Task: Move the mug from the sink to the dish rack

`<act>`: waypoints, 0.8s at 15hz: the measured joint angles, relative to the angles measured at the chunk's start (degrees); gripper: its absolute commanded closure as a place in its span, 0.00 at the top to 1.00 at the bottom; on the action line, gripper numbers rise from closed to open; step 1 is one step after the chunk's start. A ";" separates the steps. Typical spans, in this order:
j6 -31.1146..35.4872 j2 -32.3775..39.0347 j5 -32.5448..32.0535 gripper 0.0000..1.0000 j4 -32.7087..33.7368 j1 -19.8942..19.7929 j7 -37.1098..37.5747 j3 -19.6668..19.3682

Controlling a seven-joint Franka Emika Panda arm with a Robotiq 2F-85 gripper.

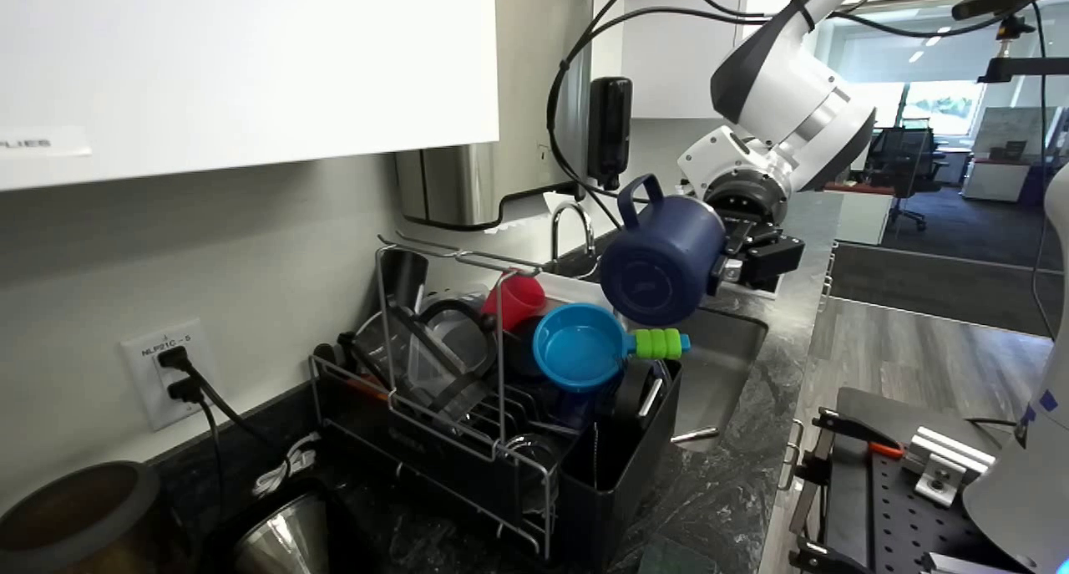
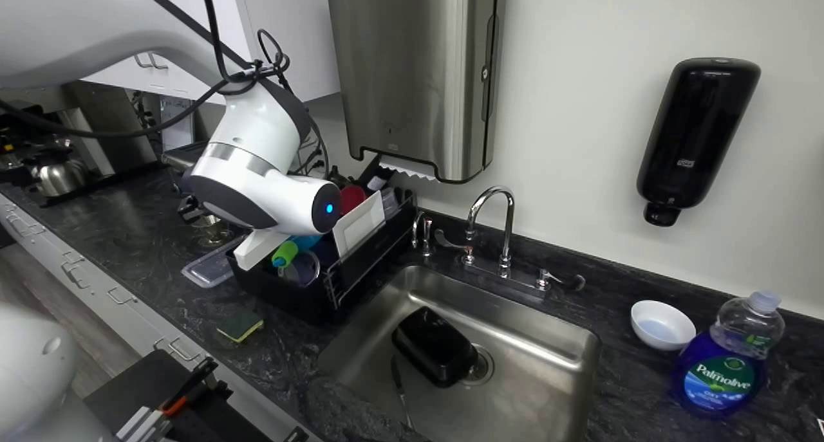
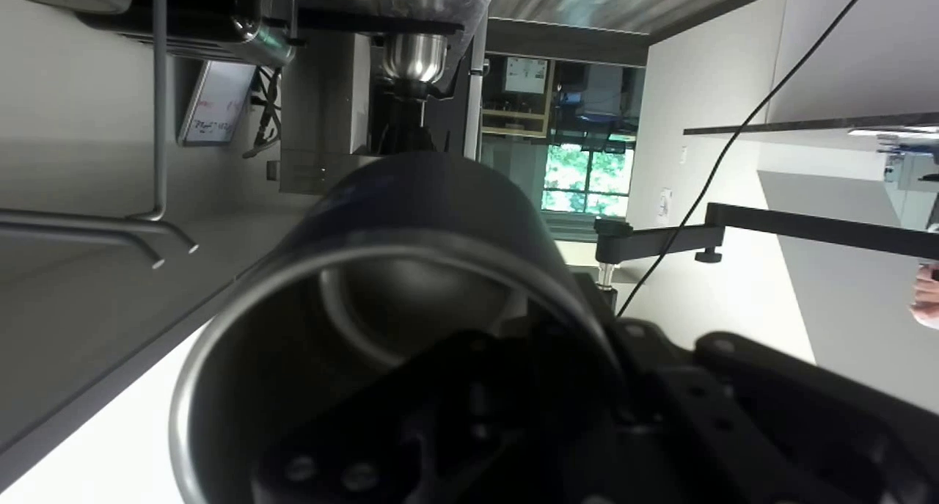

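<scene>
Clenching the mug point(image 1: 660, 269) by its wall in the gripper point(image 1: 721, 261), with one finger point(image 3: 469, 364) inside the mouth and another outside, as shown in the wrist view. Held in the air, tilted, with base toward the viewpoint and handle upward in an exterior view; near the rack point(image 1: 455, 465), clear of the sink point(image 2: 534, 400). Cannot make out the grasp behind the arm point(image 2: 264, 133) in an exterior view. In the rack, lower down, can see a cyan bowl point(image 1: 578, 346) with a green grip, then a red cup point(image 1: 518, 300) farther in. In the sink, can see a black dish point(image 2: 434, 345) partly covering the drain point(image 2: 487, 368), beside a slim utensil point(image 2: 397, 374). Behind the sink, can see a curved faucet point(image 2: 510, 226); higher up, a steel towel dispenser point(image 2: 418, 75). Farthest off, can spot an office chair point(image 1: 902, 169) near a bright window point(image 1: 944, 110).
</scene>
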 measured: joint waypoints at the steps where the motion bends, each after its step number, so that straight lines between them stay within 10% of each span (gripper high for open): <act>1: 0.21 0.26 0.00 0.02 -0.03 1.34 0.00 -0.99; 12: 0.75 2.97 0.00 0.06 -0.13 9.66 0.03 -7.60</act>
